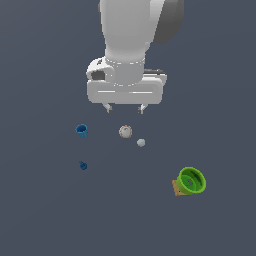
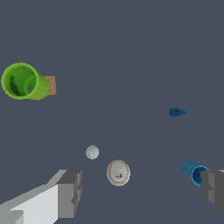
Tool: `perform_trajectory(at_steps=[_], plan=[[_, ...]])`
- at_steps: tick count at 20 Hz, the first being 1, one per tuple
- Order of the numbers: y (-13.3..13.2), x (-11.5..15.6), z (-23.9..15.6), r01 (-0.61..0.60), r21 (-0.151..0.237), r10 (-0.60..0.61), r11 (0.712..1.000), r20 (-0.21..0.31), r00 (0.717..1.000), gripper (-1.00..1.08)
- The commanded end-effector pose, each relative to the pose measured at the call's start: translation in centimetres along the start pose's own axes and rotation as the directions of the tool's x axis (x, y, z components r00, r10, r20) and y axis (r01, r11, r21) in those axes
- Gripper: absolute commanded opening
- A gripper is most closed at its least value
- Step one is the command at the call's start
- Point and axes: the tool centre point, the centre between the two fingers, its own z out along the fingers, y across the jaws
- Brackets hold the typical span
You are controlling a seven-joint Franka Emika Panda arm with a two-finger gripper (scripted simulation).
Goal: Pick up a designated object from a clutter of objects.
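Hovering gripper (image 1: 125, 108) spread wide and empty, grey lump (image 2: 92, 152) dimpled and ball (image 2: 118, 172) red-stitched only in wrist view

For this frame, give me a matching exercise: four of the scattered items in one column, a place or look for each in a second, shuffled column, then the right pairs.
Items
1. blue cup
2. beige ball
3. grey-white lump
4. green bowl

Descriptions
A. stands upright against a brown block
B. smallest pale thing, just beside the ball on the exterior view's right
C. farthest to the exterior view's left, level with the ball
D. round, with reddish marks, below the open gripper

Pairs: 1-C, 2-D, 3-B, 4-A
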Motion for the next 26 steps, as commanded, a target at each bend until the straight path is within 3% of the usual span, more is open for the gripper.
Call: perform_trajectory(at_steps=[1, 12, 19, 26], plan=[[0.0, 0.0, 0.0, 0.000, 0.000, 0.000, 1.000, 0.000, 1.000, 1.00], [1.5, -0.7, 1.8, -0.002, 0.010, 0.001, 1.000, 0.043, 0.999, 1.00], [1.0, -0.6, 2.8, 0.023, 0.009, -0.023, 1.000, 0.041, 0.999, 1.00], [-0.3, -0.8, 6.4, 0.104, 0.007, -0.104, 0.995, 0.040, 0.994, 1.00]])
